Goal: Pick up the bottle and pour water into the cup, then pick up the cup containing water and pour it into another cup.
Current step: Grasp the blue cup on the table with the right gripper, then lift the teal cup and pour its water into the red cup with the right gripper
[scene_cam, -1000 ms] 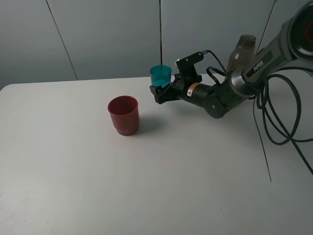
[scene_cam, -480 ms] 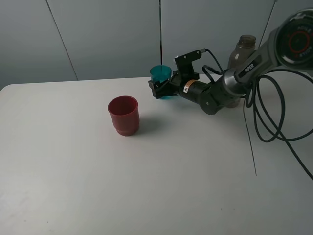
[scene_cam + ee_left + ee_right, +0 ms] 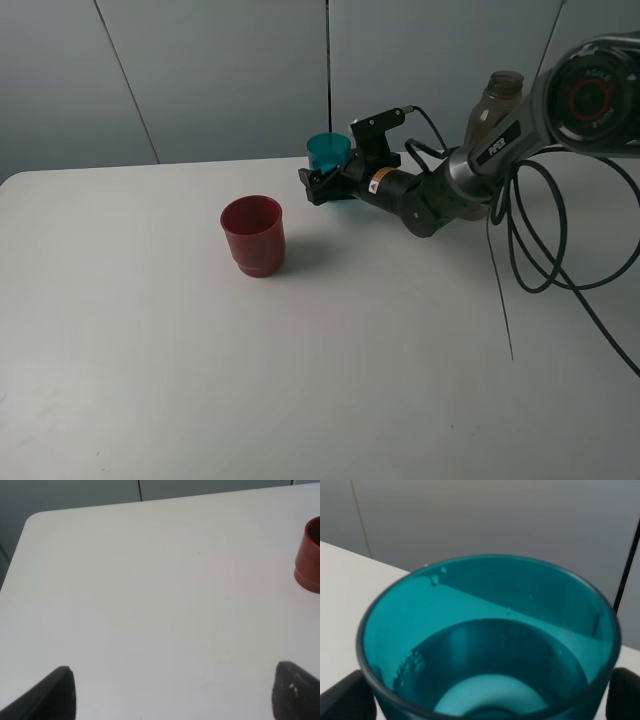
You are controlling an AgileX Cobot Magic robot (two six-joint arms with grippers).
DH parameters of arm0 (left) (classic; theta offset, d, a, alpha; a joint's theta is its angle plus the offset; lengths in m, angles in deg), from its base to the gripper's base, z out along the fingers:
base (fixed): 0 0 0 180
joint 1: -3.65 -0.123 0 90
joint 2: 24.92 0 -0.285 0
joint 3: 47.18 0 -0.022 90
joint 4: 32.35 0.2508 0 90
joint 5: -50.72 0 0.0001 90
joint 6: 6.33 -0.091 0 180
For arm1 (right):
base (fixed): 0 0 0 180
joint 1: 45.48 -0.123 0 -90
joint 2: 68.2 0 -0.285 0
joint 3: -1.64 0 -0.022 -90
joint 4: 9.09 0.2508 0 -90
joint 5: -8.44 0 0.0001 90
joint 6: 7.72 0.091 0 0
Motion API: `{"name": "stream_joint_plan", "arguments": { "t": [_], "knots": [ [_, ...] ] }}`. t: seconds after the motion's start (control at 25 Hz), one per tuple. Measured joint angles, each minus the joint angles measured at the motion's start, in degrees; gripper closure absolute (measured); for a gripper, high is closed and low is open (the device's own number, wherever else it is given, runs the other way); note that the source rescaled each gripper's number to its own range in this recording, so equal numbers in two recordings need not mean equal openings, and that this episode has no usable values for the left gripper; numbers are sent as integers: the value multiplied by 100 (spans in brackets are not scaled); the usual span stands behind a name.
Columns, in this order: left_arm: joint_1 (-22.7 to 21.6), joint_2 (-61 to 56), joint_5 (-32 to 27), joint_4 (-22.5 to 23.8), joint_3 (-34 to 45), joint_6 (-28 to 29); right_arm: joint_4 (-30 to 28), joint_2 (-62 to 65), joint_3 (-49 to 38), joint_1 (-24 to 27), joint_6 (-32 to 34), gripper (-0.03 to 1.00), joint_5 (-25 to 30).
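Teal cup [image 3: 490, 630], right fingers [image 3: 342, 700] spread wide around it

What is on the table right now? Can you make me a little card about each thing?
teal cup: upright, water inside
red cup: upright, left of the teal cup, not touching it
bottle: upright, no cap, far right
right tool: open, one finger on each side of the teal cup
left tool: open, holding nothing
table: white
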Motion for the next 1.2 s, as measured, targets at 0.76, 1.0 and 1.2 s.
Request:
{"name": "stream_joint_plan", "arguments": {
  "t": [0.76,1.0,1.2],
  "knots": [
    [0,0,0,0,0,11,60,-260,418,-7,-11,91,138],
    [0,0,0,0,0,11,74,-260,418,-24,-32,93,138],
    [0,0,0,0,0,11,74,-260,418,-28,-32,93,138]
  ]
}}
